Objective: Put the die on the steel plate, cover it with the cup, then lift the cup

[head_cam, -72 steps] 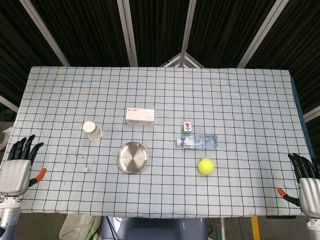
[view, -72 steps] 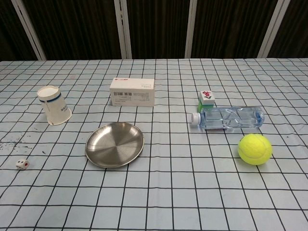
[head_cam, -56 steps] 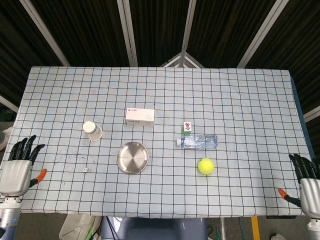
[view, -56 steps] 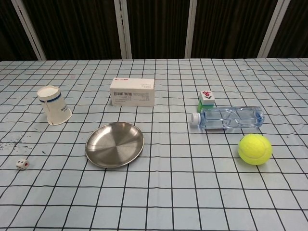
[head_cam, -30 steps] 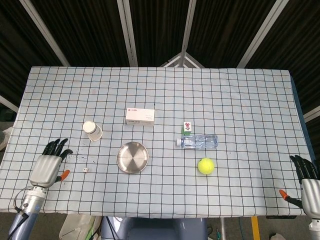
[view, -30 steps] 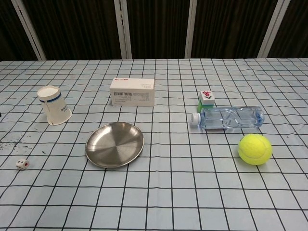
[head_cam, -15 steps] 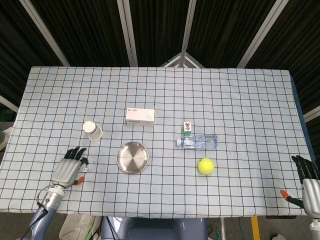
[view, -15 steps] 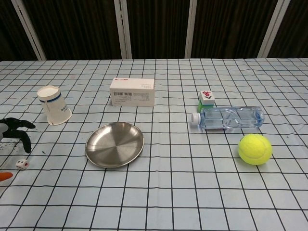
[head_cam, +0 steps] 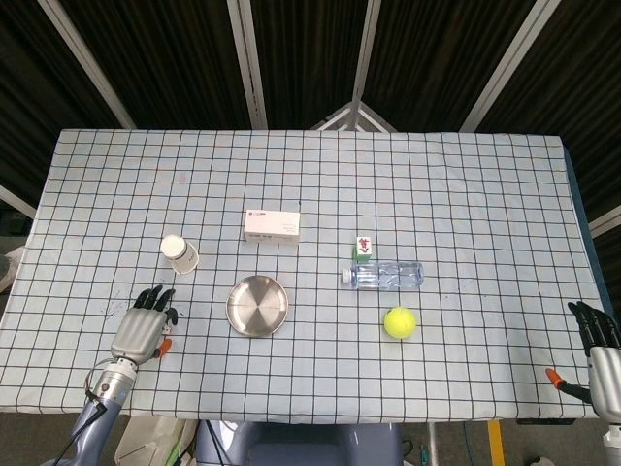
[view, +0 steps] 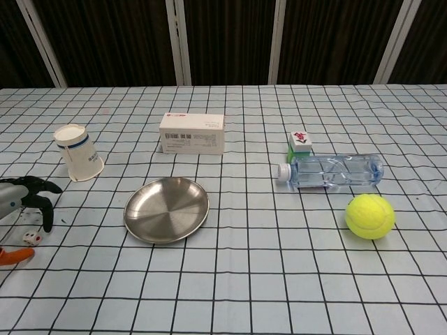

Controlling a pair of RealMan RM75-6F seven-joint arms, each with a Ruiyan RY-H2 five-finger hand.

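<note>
The small white die [view: 29, 238] with red pips lies on the checked cloth at the front left. My left hand [view: 21, 199] hangs just over it, dark fingers spread behind it and the orange thumb tip in front, holding nothing. In the head view the left hand [head_cam: 144, 330] only partly hides the die. The steel plate [head_cam: 257, 306] sits bare to the right of that hand, also seen as the plate [view: 166, 209] in the chest view. The white paper cup [view: 78, 153] with a blue band stands behind the hand. My right hand [head_cam: 597, 359] stays open at the table's front right corner.
A white box [view: 192, 132] lies behind the plate. To the right are a mahjong tile [view: 299, 142], a clear water bottle [view: 332, 171] on its side and a yellow tennis ball [view: 369, 216]. Dark specks mark the cloth near the left hand.
My left hand has moved in from the table's left edge towards the right, and now sits over the die. The right hand has barely moved. The objects stay put.
</note>
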